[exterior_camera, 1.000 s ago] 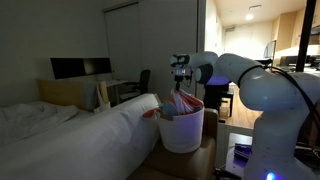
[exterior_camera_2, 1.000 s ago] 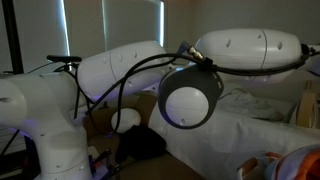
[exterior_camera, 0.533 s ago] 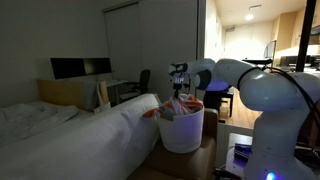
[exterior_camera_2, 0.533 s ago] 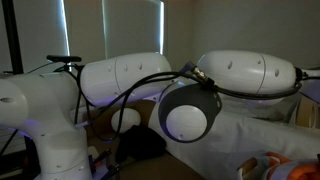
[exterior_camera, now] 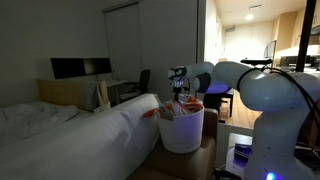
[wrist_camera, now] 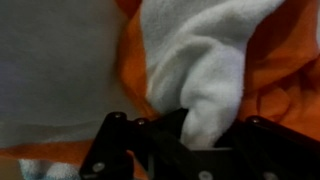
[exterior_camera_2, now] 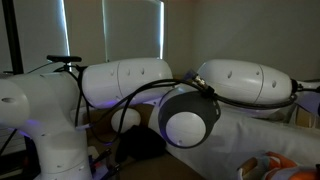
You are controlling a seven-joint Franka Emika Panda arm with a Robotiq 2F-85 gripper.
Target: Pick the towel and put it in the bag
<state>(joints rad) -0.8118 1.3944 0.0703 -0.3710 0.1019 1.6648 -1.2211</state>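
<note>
A dim bedroom: one bed under white bedding fills the left of an exterior view. Against the far wall stand a dark screen and an office chair, and a lit room shows through the doorway behind. The bag stands upright just beside the end of the bed, its mouth open. The towel lies bunched inside it, with orange and white folds rising above the rim.

The pincer hangs directly over the bag's mouth, down on the heap. In the wrist view the pincer is just opening on the towel. A thick white fold runs down between the dark fingers, with orange cloth spread around it.

There is one towel, one bag, one pincer and one arm.
</note>
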